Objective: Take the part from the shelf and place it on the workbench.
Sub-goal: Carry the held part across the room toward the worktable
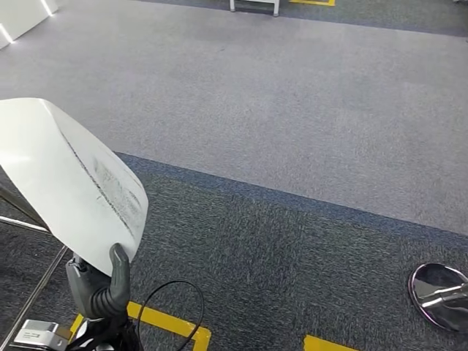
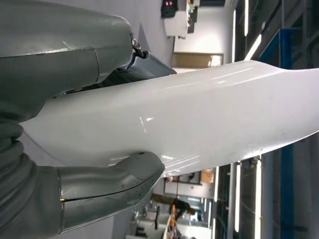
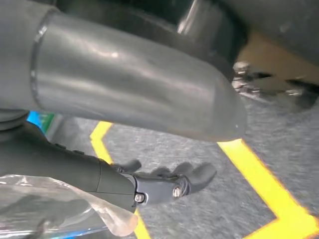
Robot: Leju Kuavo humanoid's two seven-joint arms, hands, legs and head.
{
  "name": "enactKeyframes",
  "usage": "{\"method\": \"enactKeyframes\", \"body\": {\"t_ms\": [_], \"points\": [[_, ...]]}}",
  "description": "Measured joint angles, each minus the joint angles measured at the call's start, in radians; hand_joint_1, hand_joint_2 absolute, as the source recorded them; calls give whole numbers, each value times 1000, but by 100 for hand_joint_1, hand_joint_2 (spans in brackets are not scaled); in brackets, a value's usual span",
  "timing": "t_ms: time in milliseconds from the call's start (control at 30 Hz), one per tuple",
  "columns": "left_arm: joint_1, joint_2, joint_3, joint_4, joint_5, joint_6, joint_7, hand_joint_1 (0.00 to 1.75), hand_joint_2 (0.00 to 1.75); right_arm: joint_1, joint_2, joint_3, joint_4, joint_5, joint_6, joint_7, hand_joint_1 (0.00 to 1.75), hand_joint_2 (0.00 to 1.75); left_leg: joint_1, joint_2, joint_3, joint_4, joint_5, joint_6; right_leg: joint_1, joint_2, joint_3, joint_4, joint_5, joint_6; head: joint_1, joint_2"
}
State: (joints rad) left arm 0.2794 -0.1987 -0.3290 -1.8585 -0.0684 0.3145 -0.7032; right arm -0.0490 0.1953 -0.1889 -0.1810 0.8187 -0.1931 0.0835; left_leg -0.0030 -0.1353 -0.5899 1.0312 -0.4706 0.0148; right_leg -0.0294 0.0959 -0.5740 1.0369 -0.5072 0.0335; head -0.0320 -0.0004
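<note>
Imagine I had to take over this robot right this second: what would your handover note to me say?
Left hand: grips the white part by its lower edge, thumb on one face, fingers on the other; the part is lifted clear above the carpet.
Right hand: holds nothing, fingers loosely apart, hanging above the carpet and its yellow floor lines.
Done: the part is off the shelf and in hand.
Left: reach the workbench and set the part down on it. Neither the workbench nor the shelf can be made out here.

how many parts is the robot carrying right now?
1. A white curved part, gripped by the left robot hand at its lower edge. The right robot hand holds nothing; more could be out of frame.
</note>
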Motion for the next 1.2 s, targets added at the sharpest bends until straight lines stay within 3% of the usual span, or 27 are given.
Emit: {"method": "enactKeyframes", "body": {"t_ms": [33,67,133,200,267,300,333,400,467,533,567,633,667,733,767,800,867,933,1000,1033,1067,1100,1133,1200], "points": [[0,0,1,0,0,0,0,175,175,-1,0,0,0,1,0,0,0,0,3,-10,-1,-2,1,-5,1,-13,2,-2,1,-6,1,0],[0,0,1,0,0,0,0,175,175,-1,0,0,-1,2,0,-1,0,0,3,-4,-4,4,-3,-10,1,-27,7,-5,2,-12,0,0],[-7,0,1,1,1,0,0,175,175,-1,0,0,-1,3,-1,-4,0,0,2,49,-32,68,-39,-19,1,-59,18,-13,0,-24,-7,0],[-17,0,0,3,0,2,0,175,175,0,0,-1,-1,3,-2,-8,0,0,3,108,-96,196,-97,-27,6,-94,25,-15,-6,-32,-13,0],[-21,0,-1,7,0,6,0,175,175,1,-2,-3,-1,-1,-3,-9,0,0,8,123,-139,275,-113,-32,9,-128,31,-14,-13,-33,-13,0],[-21,0,-1,9,0,7,0,175,175,0,-3,-4,-1,-4,-4,-9,0,0,10,127,-134,261,-92,-32,10,-143,35,-14,-16,-32,-13,0],[-21,0,-1,11,0,8,0,175,175,-1,-3,-4,-1,-6,-4,-9,0,0,10,134,-112,212,-57,-30,10,-156,41,-14,-21,-31,-13,0],[-23,-1,-1,14,0,9,0,175,175,-1,-3,-4,-1,-7,-4,-10,0,0,3,179,-47,79,3,-22,13,-178,51,-14,-31,-24,-13,0],[-26,-2,-1,16,2,9,0,175,175,-2,-3,-5,-1,-4,-4,-11,0,0,-8,213,-16,12,15,-12,16,-197,57,-15,-40,-13,-12,0],[-27,-3,-1,17,3,10,0,175,175,-6,-2,-5,-2,0,-4,-11,0,0,-12,198,-14,5,11,-2,16,-217,68,-20,-46,-2,-12,0],[-27,-4,-1,17,3,10,0,175,175,-7,-1,-5,-2,2,-4,-12,0,0,-11,185,-11,-1,13,4,14,-211,73,-19,-51,3,-11,0],[-29,-5,-1,17,3,10,0,175,175,-9,0,-5,-4,3,-4,-12,0,0,-5,161,-3,-13,18,17,10,-161,53,28,-82,9,-7,0],[-31,-5,-1,18,3,10,0,175,175,-9,0,-5,-4,4,-4,-13,0,0,-3,151,-2,-15,18,21,9,-128,23,84,-108,10,-4,0],[-33,-5,-1,21,3,10,0,175,175,-6,0,-7,-4,3,-4,-13,0,0,-2,124,-1,-14,17,26,9,-101,-57,218,-153,12,-1,0],[-33,-5,-1,23,4,9,0,175,175,-4,0,-8,-4,3,-4,-12,0,0,-2,108,0,-14,16,27,9,-98,-87,257,-154,12,-2,0],[-33,-5,-1,25,5,8,0,175,175,-1,-1,-9,-4,2,-4,-12,0,0,-2,92,2,-14,15,27,9,-96,-100,258,-134,13,-2,0],[-34,-6,-1,28,7,5,0,175,175,1,-2,-11,-4,2,-4,-12,0,0,0,62,7,-12,11,22,7,-79,-72,153,-49,11,-1,0],[-37,-6,-1,32,8,2,0,175,175,-1,-3,-12,-3,3,-3,-12,0,0,0,36,6,-6,6,12,1,-27,-25,34,5,10,-1,0],[-40,-6,-1,36,7,0,0,175,175,-2,-3,-12,-2,4,-3,-12,0,0,2,14,-1,-3,6,-2,0,1,-5,-4,6,4,-1,0],[-40,-6,-1,38,7,0,0,175,175,-3,-3,-13,-2,5,-3,-12,0,0,6,2,-4,-4,7,-9,1,-9,0,-7,6,-2,-1,0],[-41,-5,-1,39,7,0,0,175,175,-3,-3,-13,-3,5,-3,-12,0,0,7,2,-5,-2,7,-15,2,-22,4,-11,7,-8,-1,0],[-42,-5,-1,40,7,0,0,175,175,-3,-2,-14,-3,6,-3,-12,0,0,7,19,-10,9,0,-21,3,-36,8,-14,8,-14,-4,0],[-43,-5,-1,41,7,0,0,175,175,-2,-2,-14,-3,6,-1,-12,0,0,6,46,-23,38,-17,-26,3,-52,13,-18,8,-21,-7,0],[-47,-4,-2,43,6,1,0,175,175,-1,-2,-15,-3,8,1,-11,0,0,5,106,-77,152,-75,-34,6,-84,20,-21,3,-30,-13,0]]}}
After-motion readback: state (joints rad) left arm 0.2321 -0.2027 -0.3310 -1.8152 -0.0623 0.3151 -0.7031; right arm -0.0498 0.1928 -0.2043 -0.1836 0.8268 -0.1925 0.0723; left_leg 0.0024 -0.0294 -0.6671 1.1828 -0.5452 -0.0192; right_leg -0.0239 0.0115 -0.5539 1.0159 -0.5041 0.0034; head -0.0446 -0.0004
